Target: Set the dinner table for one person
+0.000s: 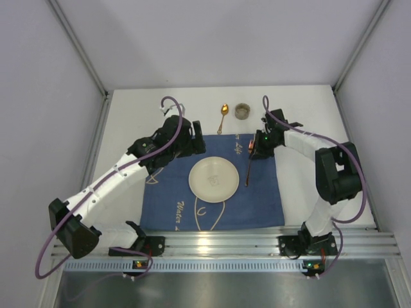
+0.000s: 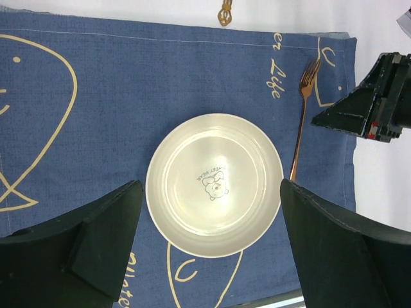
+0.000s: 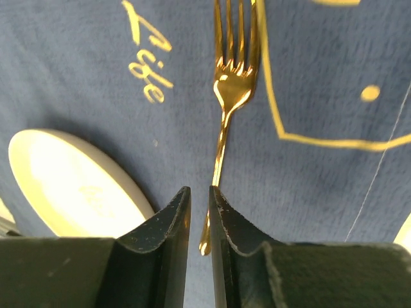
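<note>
Right gripper (image 1: 256,149) hangs over the fork (image 1: 248,174), which lies right of the plate (image 1: 214,178) on the blue cloth (image 1: 167,205), as a place setting wants. Spoon (image 1: 223,114) and small cup (image 1: 242,111) sit on the bare bench (image 1: 308,115) past the cloth's far edge. Left wrist: the left gripper (image 2: 210,187) is spread wide above the plate. Right wrist: jaws nearly pressed together, pinching nothing; open cloth lies beside the fork.
</note>
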Controlling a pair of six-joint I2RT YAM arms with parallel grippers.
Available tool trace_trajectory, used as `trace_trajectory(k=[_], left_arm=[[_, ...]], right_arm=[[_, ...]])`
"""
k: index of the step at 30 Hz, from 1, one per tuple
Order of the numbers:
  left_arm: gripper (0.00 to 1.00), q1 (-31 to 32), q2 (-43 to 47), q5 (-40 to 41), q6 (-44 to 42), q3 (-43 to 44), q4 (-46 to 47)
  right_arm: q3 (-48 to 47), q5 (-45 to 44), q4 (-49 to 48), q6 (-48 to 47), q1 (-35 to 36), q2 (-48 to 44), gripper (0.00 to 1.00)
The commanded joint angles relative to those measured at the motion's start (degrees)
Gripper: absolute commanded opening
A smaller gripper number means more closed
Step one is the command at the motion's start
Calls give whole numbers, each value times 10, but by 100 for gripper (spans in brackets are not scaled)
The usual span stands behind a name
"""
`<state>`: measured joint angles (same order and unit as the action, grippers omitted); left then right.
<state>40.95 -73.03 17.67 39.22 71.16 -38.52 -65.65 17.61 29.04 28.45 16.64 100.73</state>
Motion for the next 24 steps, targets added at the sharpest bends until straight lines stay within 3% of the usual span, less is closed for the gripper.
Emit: trace_trajectory(k=[1,7,24], left_arm=[[93,-2,8,11,-5,17,16],[93,-3,26,26,-4,8,4],[93,-5,72,38,-5,-38,1]], right_arm=[[-41,-34,36,-11,5,32,18],[-90,-96,76,-13,22,69,19],[-112,-143,108,5,58,71,22]])
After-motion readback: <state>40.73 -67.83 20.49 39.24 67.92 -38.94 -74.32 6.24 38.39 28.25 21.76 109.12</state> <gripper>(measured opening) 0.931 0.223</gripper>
